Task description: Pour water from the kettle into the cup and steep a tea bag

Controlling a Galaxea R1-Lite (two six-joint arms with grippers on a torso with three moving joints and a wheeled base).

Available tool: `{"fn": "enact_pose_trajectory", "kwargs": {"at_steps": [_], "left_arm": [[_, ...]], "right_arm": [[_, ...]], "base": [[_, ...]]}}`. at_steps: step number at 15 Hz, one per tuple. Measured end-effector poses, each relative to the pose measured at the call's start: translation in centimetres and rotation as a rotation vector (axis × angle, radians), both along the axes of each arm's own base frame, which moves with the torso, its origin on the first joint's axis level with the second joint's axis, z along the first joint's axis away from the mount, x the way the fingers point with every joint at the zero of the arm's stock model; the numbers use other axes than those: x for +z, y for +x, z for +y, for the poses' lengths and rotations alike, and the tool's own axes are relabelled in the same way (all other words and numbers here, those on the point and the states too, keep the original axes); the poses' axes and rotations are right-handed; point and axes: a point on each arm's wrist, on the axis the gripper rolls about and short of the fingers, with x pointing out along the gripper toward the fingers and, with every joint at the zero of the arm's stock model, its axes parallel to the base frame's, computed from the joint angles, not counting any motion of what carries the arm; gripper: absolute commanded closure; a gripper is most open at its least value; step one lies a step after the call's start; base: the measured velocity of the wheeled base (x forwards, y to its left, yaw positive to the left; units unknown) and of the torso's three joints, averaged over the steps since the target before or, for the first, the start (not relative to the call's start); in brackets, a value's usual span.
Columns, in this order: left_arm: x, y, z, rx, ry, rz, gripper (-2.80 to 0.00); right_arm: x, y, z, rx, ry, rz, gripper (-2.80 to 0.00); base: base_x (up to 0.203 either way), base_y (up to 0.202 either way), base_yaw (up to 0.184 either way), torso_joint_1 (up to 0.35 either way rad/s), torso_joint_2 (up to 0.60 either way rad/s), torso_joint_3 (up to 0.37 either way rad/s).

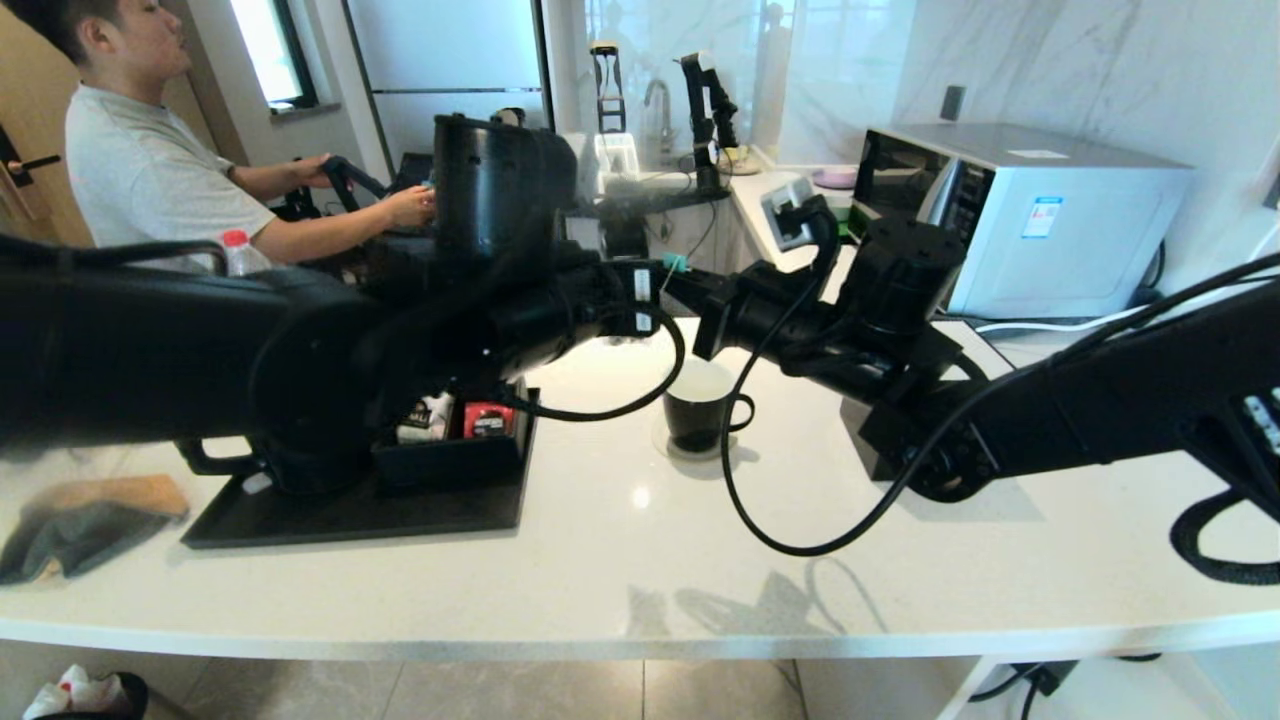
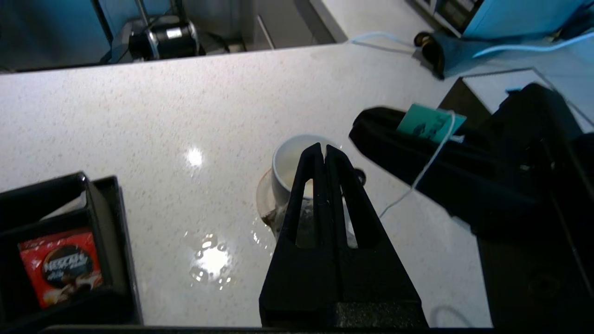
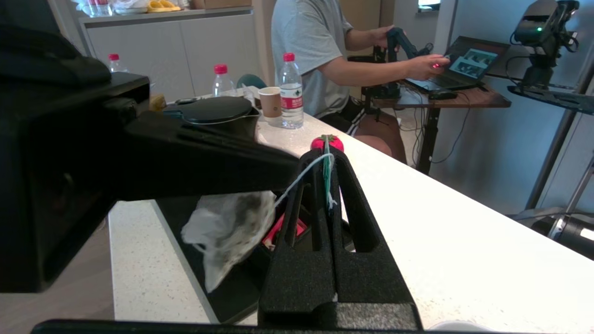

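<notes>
Spanning the foreground: a white speckled stone desk (image 1: 620,560), glossy, with small water puddles (image 2: 209,262) beside the cup (image 1: 700,405). Beyond it, a kitchen room: marble-look wall, silver microwave (image 1: 1010,215) at the right rear, a seated person (image 1: 150,170) in a grey shirt at the left rear working a laptop (image 3: 468,62). Also seen from the right wrist: plastic bottles with red caps (image 3: 291,90) and a paper cup (image 3: 270,102) on the far end of the desk.

Hovering above the cup, the left claw (image 2: 323,150): fingers pressed fully together, empty, pointing nearly level above the black mug. Meeting it from the opposite side, the right claw (image 3: 327,160): closed on the teal paper tag (image 2: 429,124) and white string (image 2: 429,162) of the tea bag (image 3: 229,229). Dangling from that string, the pale translucent pouch with dark leaves inside, hanging in the air close under the left arm, not in the cup. Standing behind the left arm in the head view, the kettle (image 1: 490,185), black, upright.

Resting at the left of the desk, a black tray (image 1: 360,510) with compartments; inside one, a red sachet (image 2: 62,269) printed "NESCAFÉ"; beside it a white sachet (image 1: 425,420), lettering unreadable. Lying at the far left edge, a grey-and-tan cloth (image 1: 85,520).
</notes>
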Motion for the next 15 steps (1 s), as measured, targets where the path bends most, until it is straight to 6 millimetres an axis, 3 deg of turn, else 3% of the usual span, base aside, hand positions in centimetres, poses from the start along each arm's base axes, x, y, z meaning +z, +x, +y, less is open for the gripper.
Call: {"fn": "enact_pose_trajectory", "kwargs": {"at_steps": [7, 8, 15], "left_arm": [[-0.45, 0.28, -0.30, -0.002, 0.005, 0.001, 0.00], [-0.43, 0.25, -0.29, -0.003, 0.005, 0.001, -2.80], [-0.17, 0.02, -0.19, -0.004, 0.003, -0.006, -2.80]], "right_arm": [[0.06, 0.04, -0.12, -0.004, 0.001, -0.001, 0.00], [0.06, 0.05, -0.14, -0.004, 0.001, -0.002, 0.00], [0.10, 0.39, -0.76, -0.021, 0.001, -0.001, 0.00]], "base": [[0.000, 0.000, 0.000, 0.000, 0.00, 0.000], [0.000, 0.000, 0.000, 0.000, 0.00, 0.000], [0.000, 0.000, 0.000, 0.000, 0.00, 0.000]]}}
